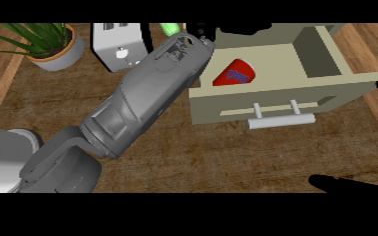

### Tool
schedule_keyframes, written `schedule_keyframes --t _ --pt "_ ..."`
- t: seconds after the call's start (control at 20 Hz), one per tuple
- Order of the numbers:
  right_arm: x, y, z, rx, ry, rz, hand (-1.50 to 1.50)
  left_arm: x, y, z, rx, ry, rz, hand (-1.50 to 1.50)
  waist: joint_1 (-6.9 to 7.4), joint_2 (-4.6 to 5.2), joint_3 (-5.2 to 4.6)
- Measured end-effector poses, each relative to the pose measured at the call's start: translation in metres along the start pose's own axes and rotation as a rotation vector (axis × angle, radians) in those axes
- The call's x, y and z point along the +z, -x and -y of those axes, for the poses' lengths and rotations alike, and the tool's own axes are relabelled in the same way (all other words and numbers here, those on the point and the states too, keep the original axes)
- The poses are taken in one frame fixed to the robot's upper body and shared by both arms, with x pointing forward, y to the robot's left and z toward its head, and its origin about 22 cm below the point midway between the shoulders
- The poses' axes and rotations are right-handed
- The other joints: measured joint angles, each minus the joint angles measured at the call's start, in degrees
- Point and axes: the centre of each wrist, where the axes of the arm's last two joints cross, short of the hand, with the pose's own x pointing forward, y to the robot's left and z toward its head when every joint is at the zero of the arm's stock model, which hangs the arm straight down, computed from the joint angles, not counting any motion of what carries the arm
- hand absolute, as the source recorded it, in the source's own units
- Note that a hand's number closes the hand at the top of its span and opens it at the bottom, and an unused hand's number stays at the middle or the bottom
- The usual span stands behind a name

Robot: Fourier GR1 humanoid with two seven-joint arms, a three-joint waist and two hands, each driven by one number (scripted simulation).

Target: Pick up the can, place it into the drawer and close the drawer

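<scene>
The red can (235, 73) with a blue label lies tilted inside the open beige drawer (325, 55), near its left wall. The drawer's front panel carries a pale bar handle (280, 120). My left forearm stretches from the lower left up to the drawer's back left corner. Of my left hand (201, 30), only black parts show at the view's top, above and behind the can and apart from it. My right hand (341, 183) rests at the lower right edge, fingers straight, holding nothing.
A potted plant (46, 44) stands at the back left, with a white toaster (118, 47) beside it. A small green object (171, 28) peeks out behind my left wrist. The wooden counter (221, 160) spreads in front of the drawer.
</scene>
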Motion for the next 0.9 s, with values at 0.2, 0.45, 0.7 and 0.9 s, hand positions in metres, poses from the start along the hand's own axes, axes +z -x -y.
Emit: schedule_keyframes --t 0.2,0.45,0.7,0.9 --pt "-0.008 0.000 -0.012 0.143 -0.040 0.009 -1.50 0.001 -0.010 0.004 0.012 -0.008 0.017 -1.50 1.22 -0.32 -0.02" --pt "-0.016 0.003 -0.031 0.327 -0.098 0.007 -1.50 0.001 -0.017 0.007 0.014 -0.016 0.026 -1.50 2.67 -0.65 -0.04" --pt "-0.028 0.023 -0.054 0.475 -0.152 -0.017 -1.50 0.003 -0.020 0.008 0.019 -0.005 0.013 -1.50 4.43 -1.04 -0.05" --pt "-0.032 0.042 -0.077 0.567 -0.177 -0.048 -1.50 -0.002 -0.019 -0.005 0.021 -0.010 0.008 -1.50 5.53 -1.34 -0.05"
